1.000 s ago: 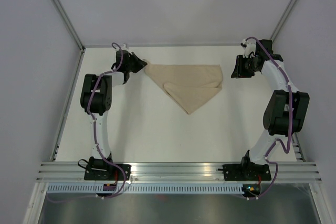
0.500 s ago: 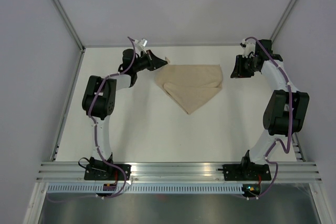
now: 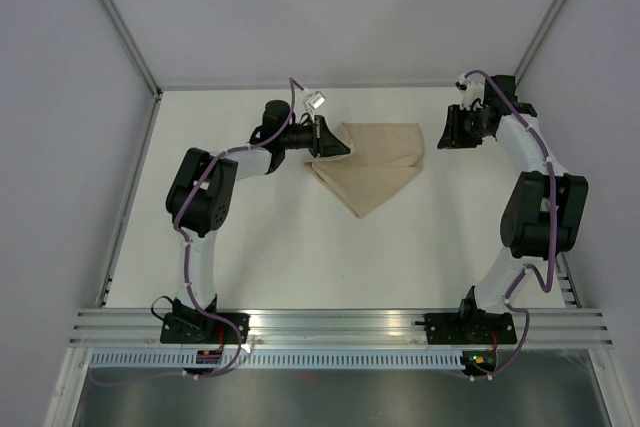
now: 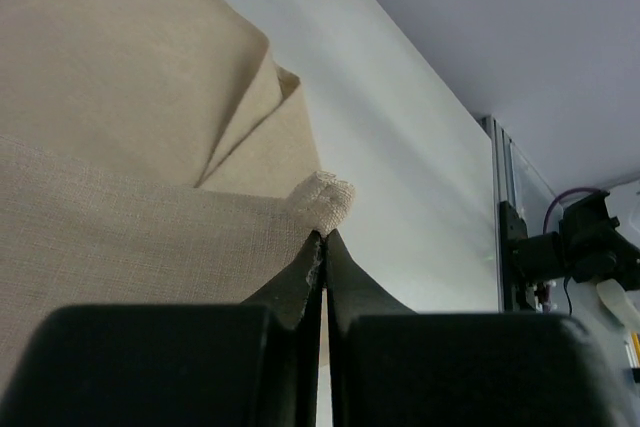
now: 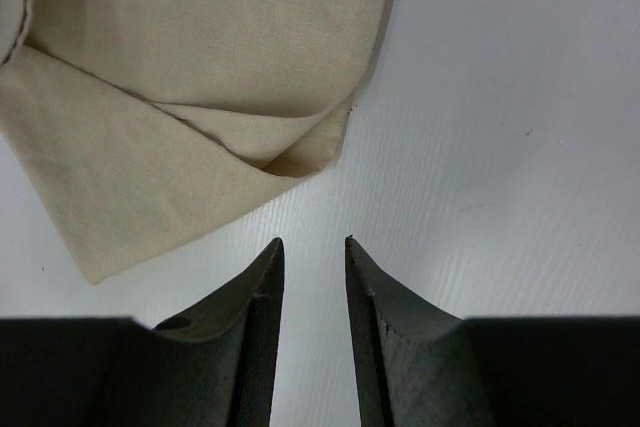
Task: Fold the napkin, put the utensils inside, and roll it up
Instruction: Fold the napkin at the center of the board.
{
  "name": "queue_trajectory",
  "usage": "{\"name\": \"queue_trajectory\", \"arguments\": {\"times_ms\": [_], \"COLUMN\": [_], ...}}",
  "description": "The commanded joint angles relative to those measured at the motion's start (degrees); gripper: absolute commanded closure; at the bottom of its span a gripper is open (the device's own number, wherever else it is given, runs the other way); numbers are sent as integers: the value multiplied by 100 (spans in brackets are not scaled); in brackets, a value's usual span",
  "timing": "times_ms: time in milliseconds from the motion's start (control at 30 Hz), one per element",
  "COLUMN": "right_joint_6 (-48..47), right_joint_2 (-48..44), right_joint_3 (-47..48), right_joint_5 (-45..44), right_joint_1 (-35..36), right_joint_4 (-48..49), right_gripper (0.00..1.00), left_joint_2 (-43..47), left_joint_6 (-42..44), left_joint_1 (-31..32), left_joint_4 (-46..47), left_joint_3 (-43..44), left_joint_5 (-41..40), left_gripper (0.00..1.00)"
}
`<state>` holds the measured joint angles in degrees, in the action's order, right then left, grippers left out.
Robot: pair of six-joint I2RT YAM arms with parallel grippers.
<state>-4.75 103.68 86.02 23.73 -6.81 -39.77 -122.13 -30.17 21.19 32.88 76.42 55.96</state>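
Observation:
The beige napkin (image 3: 380,162) lies folded into a triangle at the back middle of the table, its point toward me. My left gripper (image 3: 338,145) is shut on the napkin's left corner and holds it lifted over the cloth's left part. In the left wrist view the corner (image 4: 330,199) pokes out past the closed gripper (image 4: 325,235). My right gripper (image 3: 444,131) is open and empty, just right of the napkin's right corner. In the right wrist view the fingers (image 5: 313,243) hover over bare table next to the folded edge (image 5: 290,147). The fork is out of view.
The white table (image 3: 270,247) is bounded by grey walls at the back and sides, with a metal rail (image 3: 340,322) at the near edge. The right arm's elbow (image 3: 545,207) stands at the right side.
My left gripper has swung right from the table's back left, carrying the napkin's left corner with it, so the cloth's left part is now lifted and pulled inward. The right arm has not moved.

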Motion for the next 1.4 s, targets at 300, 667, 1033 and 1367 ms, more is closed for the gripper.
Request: {"name": "queue_trajectory", "arguments": {"times_ms": [300, 667, 1033, 1367], "right_joint_6": [10, 10, 9, 10], "right_joint_2": [-296, -331, -331, -278], "right_joint_3": [-50, -85, -103, -103], "right_joint_5": [71, 44, 27, -61], "right_joint_1": [83, 118, 153, 250], "right_joint_4": [66, 66, 75, 110], "right_gripper": [63, 63, 63, 63], "left_joint_2": [628, 620, 514, 585], "left_joint_6": [2120, 2569, 2850, 3148], "left_joint_1": [632, 966, 1194, 1317], "left_joint_4": [-1943, -2400, -2726, -3007], "left_joint_3": [22, -207, -356, -532], "left_joint_5": [-112, -367, -674, -1114], "left_gripper": [98, 98, 98, 97]}}
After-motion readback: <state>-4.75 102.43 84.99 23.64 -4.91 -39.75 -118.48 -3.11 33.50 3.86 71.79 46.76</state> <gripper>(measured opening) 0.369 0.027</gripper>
